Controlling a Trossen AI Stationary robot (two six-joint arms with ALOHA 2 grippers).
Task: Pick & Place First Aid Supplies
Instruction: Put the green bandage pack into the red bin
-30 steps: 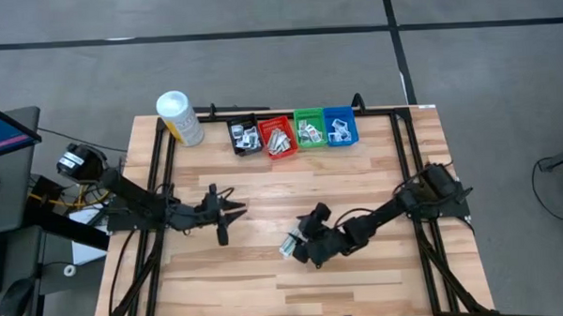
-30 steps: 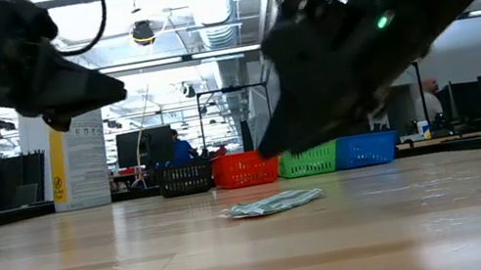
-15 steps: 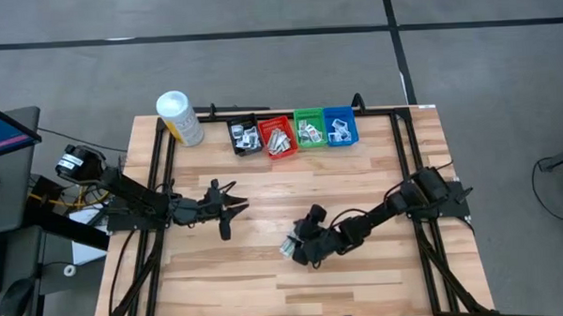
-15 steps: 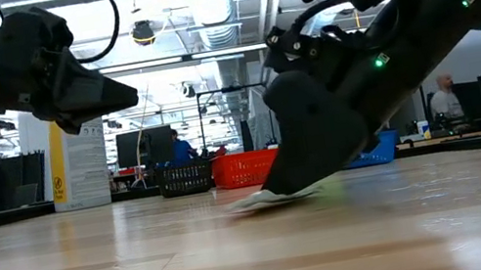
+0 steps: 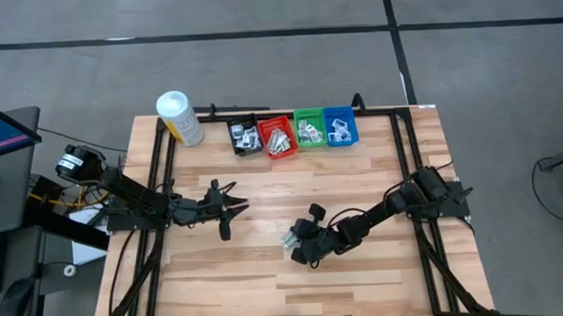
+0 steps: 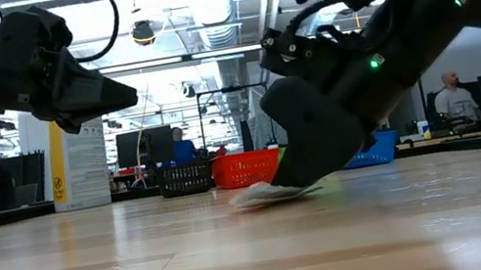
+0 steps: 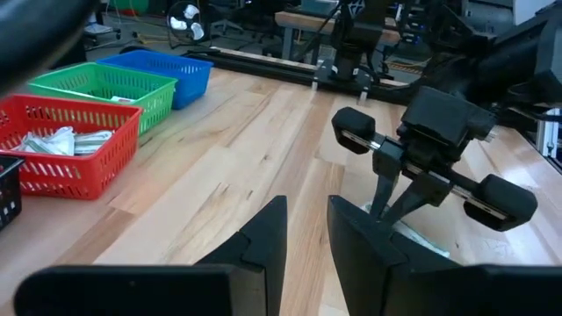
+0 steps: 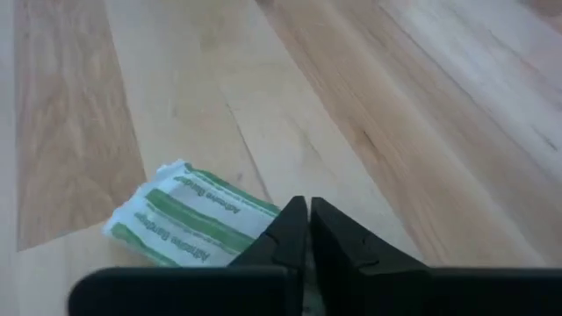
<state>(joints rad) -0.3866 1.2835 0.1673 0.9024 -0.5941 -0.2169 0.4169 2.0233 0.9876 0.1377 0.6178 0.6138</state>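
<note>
A pale-green wrapped packet (image 8: 184, 224) with green print lies flat on the wooden table, near the middle (image 5: 290, 240). My right gripper (image 8: 307, 211) is down at the end of the packet that faces the table's right and is shut on it; it reaches in from the right (image 5: 300, 248). In the low view the gripper (image 6: 303, 179) covers part of the packet (image 6: 253, 195). My left gripper (image 5: 229, 209) hovers above the table's left half, open by a narrow gap (image 7: 307, 215), with nothing in it. My right gripper pinches the packet's end (image 8: 263, 230) between its two fingertips. The fingers slant down from the table's right side. The packet lies flat on the table and stretches away beyond the fingertips. The fingers hide how far in it reaches.
Along the far edge stand a black bin (image 5: 245, 136), a red bin (image 5: 279, 136), a green bin (image 5: 309, 130) and a blue bin (image 5: 340, 127), all holding packets. A white canister (image 5: 179, 117) stands at the far left. Bare wood lies between the two grippers.
My right gripper has come down onto the packet and has shut on its end. The packet has stayed on the table.
</note>
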